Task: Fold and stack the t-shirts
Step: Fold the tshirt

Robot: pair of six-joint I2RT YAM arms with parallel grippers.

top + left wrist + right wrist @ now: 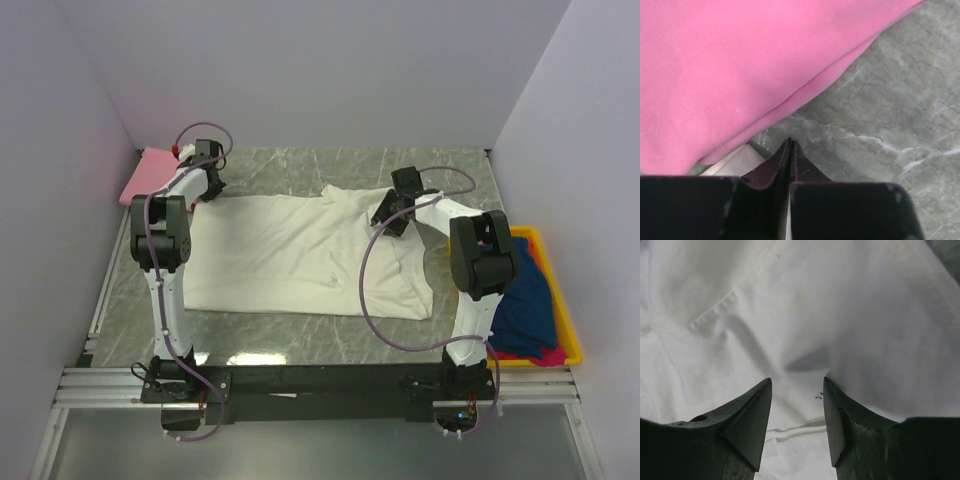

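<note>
A cream shirt lies spread flat across the middle of the marble table, the right gripper poised just above its right end with fingers apart. The left gripper, fingers pressed together, sits beside a folded pink shirt in the far left corner. A blue shirt lies in the yellow bin at right.

- Grey marble table is sitting under even light.
- Pale walls are enclosing the table's far, left, right sides.
- Aluminium rail is running along the table's near edge.
</note>
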